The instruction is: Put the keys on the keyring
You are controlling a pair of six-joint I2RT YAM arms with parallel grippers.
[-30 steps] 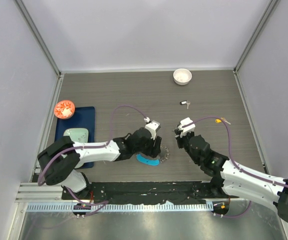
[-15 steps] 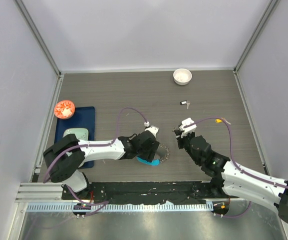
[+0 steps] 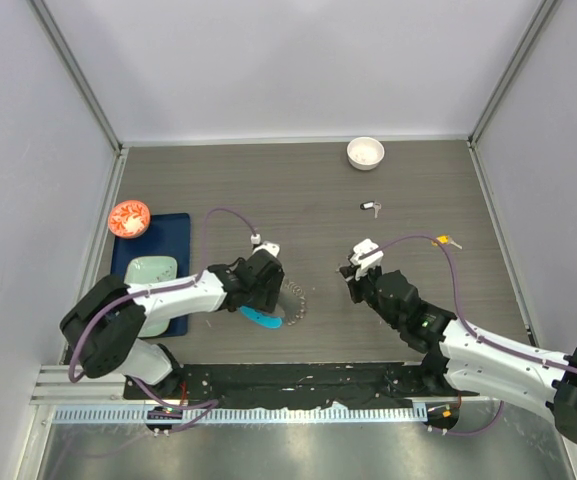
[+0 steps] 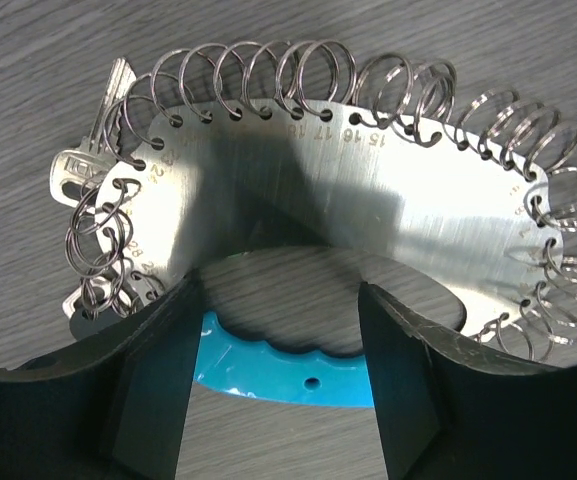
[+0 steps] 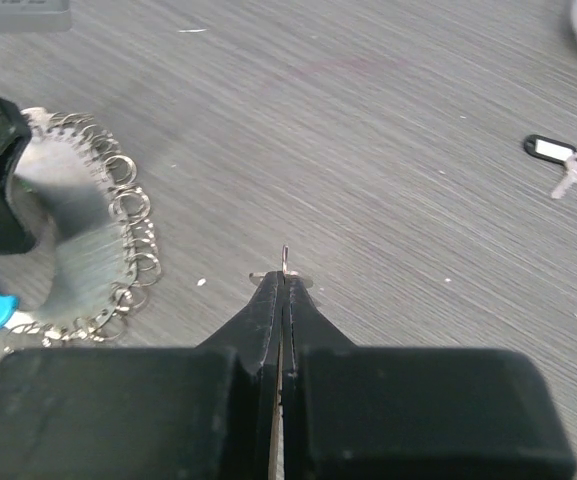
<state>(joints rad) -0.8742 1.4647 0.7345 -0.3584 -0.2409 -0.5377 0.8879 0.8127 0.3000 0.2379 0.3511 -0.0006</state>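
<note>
Nearest, at about 7 o'clock from the middle of the table [image 3: 418, 190], the left gripper [image 3: 270, 298] stands over the keyring [image 3: 290, 300]. In the wrist view its fingers [image 4: 158, 380] are wide apart, one at each side of the cut-out in the metal plate, and the blue part [image 4: 288, 372] lies across between them. If they press on the keyring, I cannot tell. The small rings run all around the plate edge, and two keys [image 4: 73, 172] already hang at its 9 o'clock side.

At 4 o'clock from the middle, the right gripper [image 3: 352, 272] is closed tight on one thin key [image 5: 285, 258], which stands up from the fingertips well above the table.

Compared with one second ago, the left gripper and the keyring have together moved toward 9 o'clock, so the gap to the right gripper is now wider. The right gripper has shifted only a little.

Farther, at 2 o'clock, the tagged key [image 3: 370, 207] lies in the same place as before. At 1 o'clock, near the far edge, the white bowl [image 3: 365, 152] has also not moved. At 9 o'clock is the blue mat [image 3: 173, 235].
</note>
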